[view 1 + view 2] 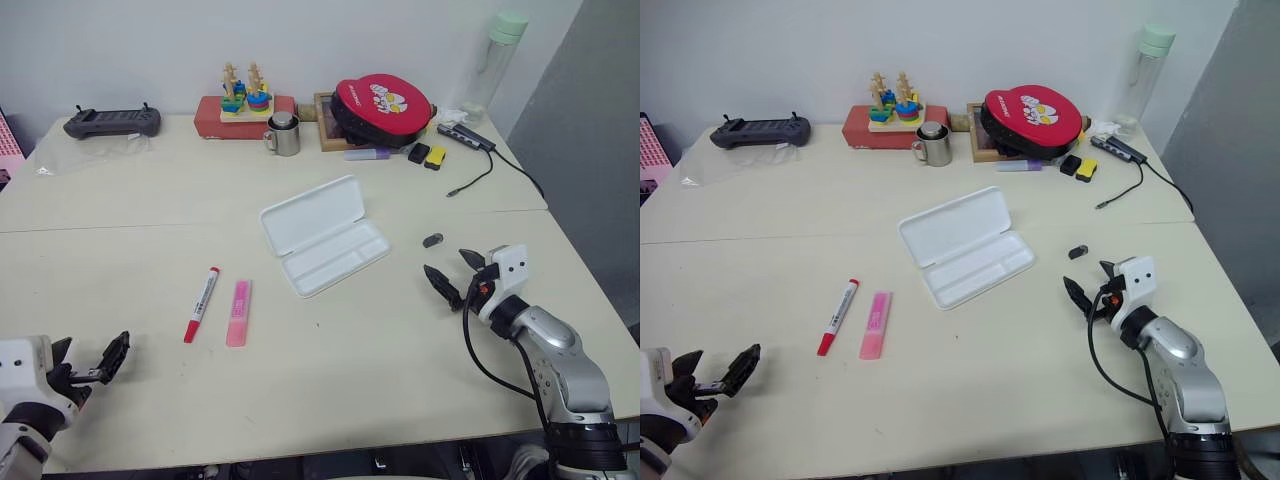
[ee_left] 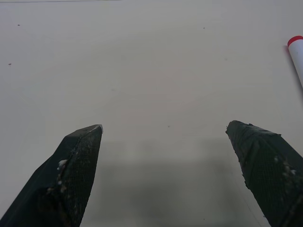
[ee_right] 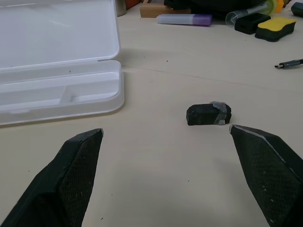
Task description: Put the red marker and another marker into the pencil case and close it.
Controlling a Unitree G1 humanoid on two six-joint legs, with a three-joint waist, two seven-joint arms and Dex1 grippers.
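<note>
Two markers lie side by side on the table (image 1: 120,210) in front of you, apart from each other: the red marker (image 1: 201,304) and, just to its right, the pink highlighter (image 1: 238,312), both free of any grip. Your pencil case (image 1: 322,235) sits open beyond them, lid flat toward the back, tray bare. Your left gripper (image 1: 96,362) hovers low at the near left with its jaws spread wide and holding nothing; its wrist view catches the red marker's tip at the edge. Your right gripper (image 1: 455,272) is likewise wide open and empty, right of the case. Note a small black block (image 3: 209,114) with what looks like tape on it, lying between that gripper and the case. Farther back stand a metal mug (image 1: 284,134), a red round pouch (image 1: 383,106), a purple marker (image 3: 183,19), a cable (image 1: 490,165) and a controller (image 1: 112,122).
</note>
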